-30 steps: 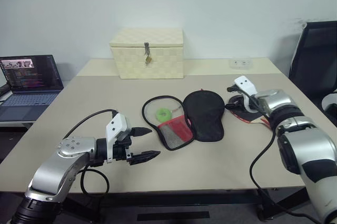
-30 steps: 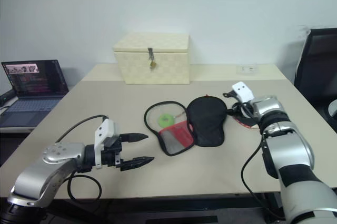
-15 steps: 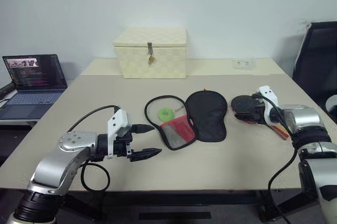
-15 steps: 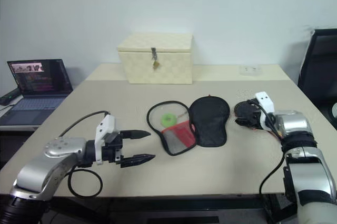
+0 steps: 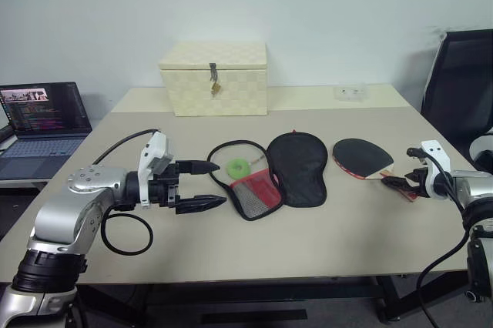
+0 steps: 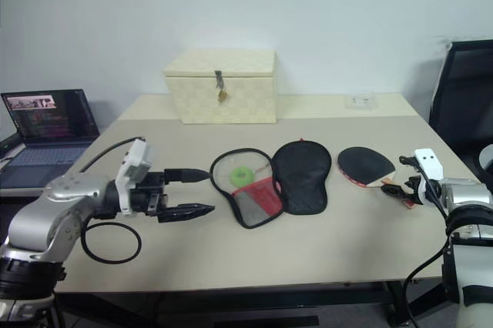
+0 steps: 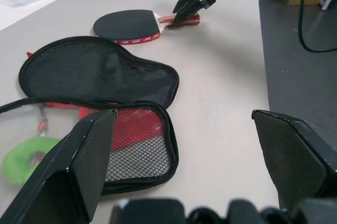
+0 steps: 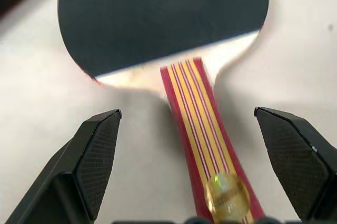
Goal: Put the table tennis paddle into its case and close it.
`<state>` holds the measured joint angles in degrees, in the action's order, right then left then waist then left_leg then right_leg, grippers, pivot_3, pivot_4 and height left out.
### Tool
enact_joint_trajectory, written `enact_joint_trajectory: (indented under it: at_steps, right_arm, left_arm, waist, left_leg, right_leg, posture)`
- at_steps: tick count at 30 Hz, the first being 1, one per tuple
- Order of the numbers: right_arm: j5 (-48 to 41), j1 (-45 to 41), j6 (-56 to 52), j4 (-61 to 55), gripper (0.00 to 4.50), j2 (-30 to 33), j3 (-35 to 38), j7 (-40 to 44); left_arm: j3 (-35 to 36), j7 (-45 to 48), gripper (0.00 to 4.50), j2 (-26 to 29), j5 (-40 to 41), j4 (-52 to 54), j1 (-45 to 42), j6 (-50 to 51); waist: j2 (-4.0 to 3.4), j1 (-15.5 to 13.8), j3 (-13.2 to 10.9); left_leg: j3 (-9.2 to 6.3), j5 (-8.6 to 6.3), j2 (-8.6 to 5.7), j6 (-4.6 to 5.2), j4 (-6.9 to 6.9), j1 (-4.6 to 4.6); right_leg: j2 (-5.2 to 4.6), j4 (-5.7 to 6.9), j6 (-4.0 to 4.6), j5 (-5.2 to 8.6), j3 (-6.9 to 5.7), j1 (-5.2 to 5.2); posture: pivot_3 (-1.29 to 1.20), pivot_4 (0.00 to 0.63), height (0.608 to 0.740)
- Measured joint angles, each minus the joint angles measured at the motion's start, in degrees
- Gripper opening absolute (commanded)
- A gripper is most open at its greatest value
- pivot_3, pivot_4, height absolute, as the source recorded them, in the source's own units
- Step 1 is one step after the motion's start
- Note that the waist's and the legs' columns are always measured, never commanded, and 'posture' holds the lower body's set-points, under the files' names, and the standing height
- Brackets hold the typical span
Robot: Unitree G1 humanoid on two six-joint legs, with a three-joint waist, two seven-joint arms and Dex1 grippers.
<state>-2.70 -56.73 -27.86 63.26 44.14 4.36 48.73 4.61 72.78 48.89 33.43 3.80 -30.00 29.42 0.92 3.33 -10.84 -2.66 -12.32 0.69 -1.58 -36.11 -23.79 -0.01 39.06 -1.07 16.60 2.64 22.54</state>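
- Beige tabletop (image 5: 323, 243) against a pale wall, with a cream latched box (image 5: 214, 78) at the back, a laptop (image 5: 40, 128) off to the left, a black chair (image 5: 462, 82) at the right.
- Case (image 5: 269, 170) near the middle, unzipped and spread flat, mesh pocket and red panel facing up, green tag (image 5: 237, 165) resting inside; laid open, likely to take the paddle.
- Table tennis paddle (image 5: 363, 158) flat just right of the case, apart from it, black face up, handle aimed at the right edge for an easy grasp.
- Right gripper (image 5: 402, 182) low at the handle's end, spread wide, holding nothing.
- Left gripper (image 5: 202, 185) level beside the case's left edge, also wide and empty, probably ready to steady the case.
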Motion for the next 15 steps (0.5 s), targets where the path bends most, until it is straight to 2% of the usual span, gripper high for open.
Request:
enact_joint_trajectory:
  at_steps: [10, 15]
  right_arm:
    - [1.5, -0.3, 2.7, 1.6, 4.47, -3.6, -1.1, -2.0]
    - [1.9, 0.9, 3.2, -0.3, 2.99, -4.9, -1.1, -6.9]
  left_arm:
    - [-1.0, 0.9, 4.5, -0.4, -0.9, -0.6, -1.9, -1.0]
    - [-1.0, 1.2, 4.5, -0.4, -0.9, -1.0, -1.6, -1.1]
  waist:
    - [0.0, 0.0, 0.0]
    - [0.01, 0.2, 0.0]
  left_leg:
    - [-0.04, 0.0, 0.03, -0.01, -0.01, 0.01]
    - [-0.04, 0.0, 0.03, -0.01, -0.02, 0.15]
  right_leg:
    - [0.0, 0.01, 0.0, 0.0, -0.02, -0.02]
    - [0.03, 0.03, 0.01, 0.0, -0.02, -0.16]
  posture:
    - [0.0, 0.15, 0.74]
    - [0.0, 0.15, 0.74]
